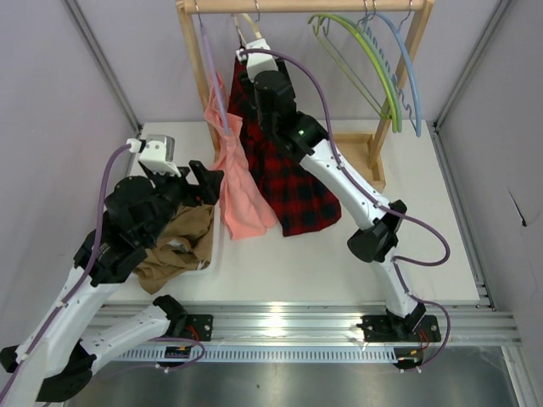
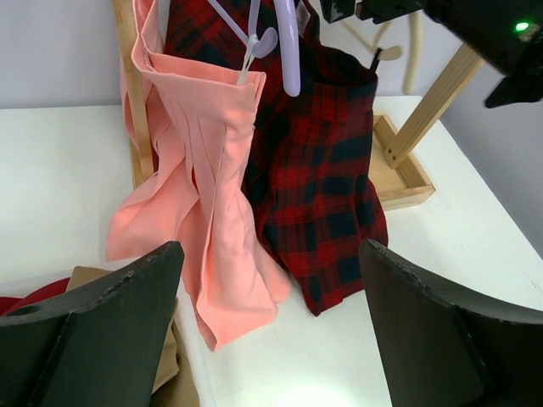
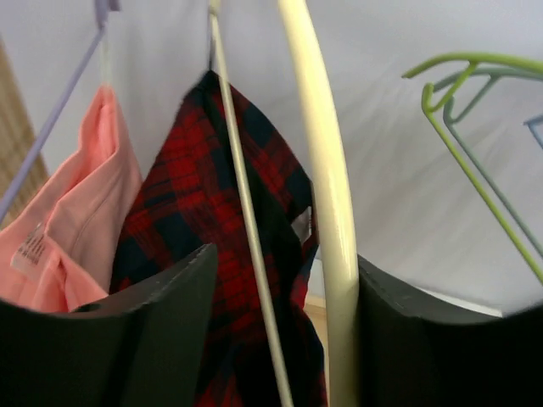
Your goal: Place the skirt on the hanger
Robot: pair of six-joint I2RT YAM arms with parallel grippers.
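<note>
Where your right claw (image 3: 284, 263) reaches up under the rail (image 1: 305, 5), its fingers stand apart, released, with the cream hanger (image 3: 325, 170) passing between them, close by one finger. The skirt (image 3: 182, 186) hangs just behind and below, its hem reaching the table (image 1: 441, 254). Your left claw (image 2: 270, 250) gapes empty, well apart from it. From above, the right arm (image 1: 339, 170) covers the waistband, and the hanger's hook is cut off.

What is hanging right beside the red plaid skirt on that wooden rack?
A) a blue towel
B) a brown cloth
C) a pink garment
C: the pink garment hangs from the wooden rack directly beside the skirt; the brown cloth lies lower down, off the rack.
</note>
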